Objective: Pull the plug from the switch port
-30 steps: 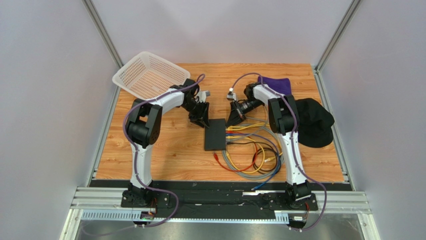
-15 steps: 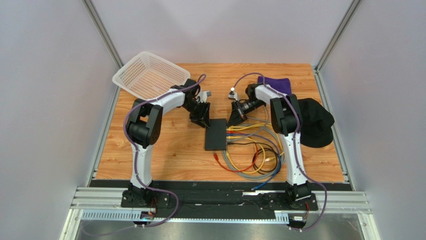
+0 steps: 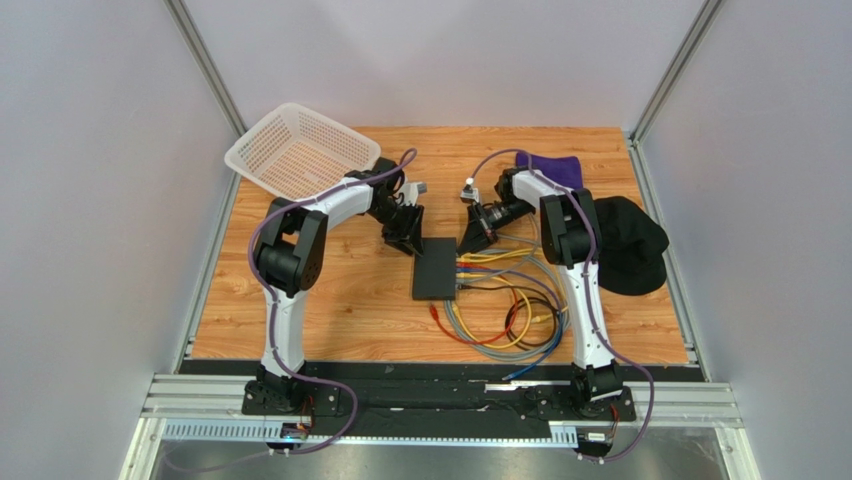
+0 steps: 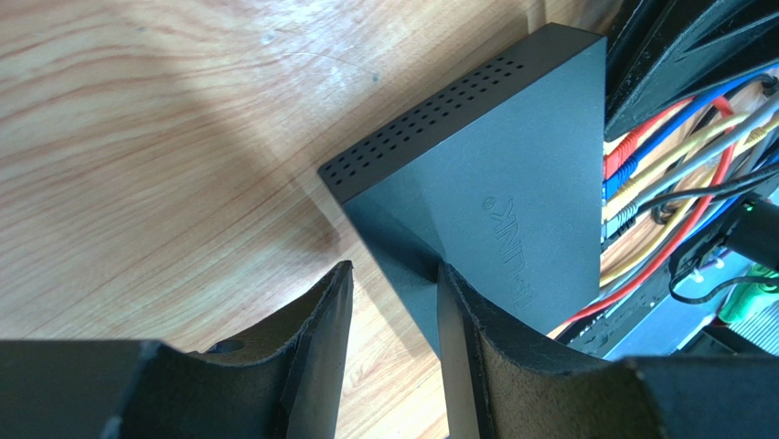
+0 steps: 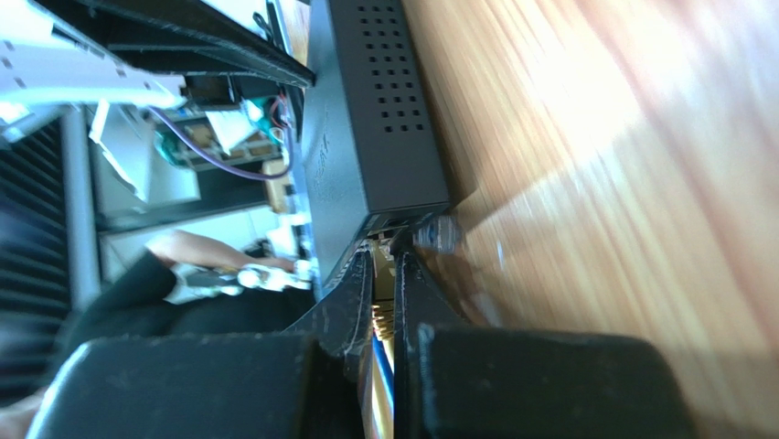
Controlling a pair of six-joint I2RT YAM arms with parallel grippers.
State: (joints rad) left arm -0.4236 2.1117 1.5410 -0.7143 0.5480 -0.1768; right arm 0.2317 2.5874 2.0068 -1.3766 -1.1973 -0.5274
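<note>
The switch (image 4: 494, 183) is matte black like my fingers (image 4: 315, 352), with rows of small round holes on its side. Its cables (image 4: 635, 169) are yellow, red, blue and grey. I see an orange-brown wood-grain table (image 3: 330, 290), a white mesh basket (image 3: 295, 150), a purple cloth (image 3: 553, 168) and a black cap (image 3: 630, 245).

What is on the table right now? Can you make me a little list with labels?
table: wooden
switch: flat black box, middle of the table
cables: coloured, plugged into the switch's right side
left hand: open, at the switch's far left corner
right hand: shut, at the far end of the cable row
other things: white basket, black cap, purple cloth
</note>
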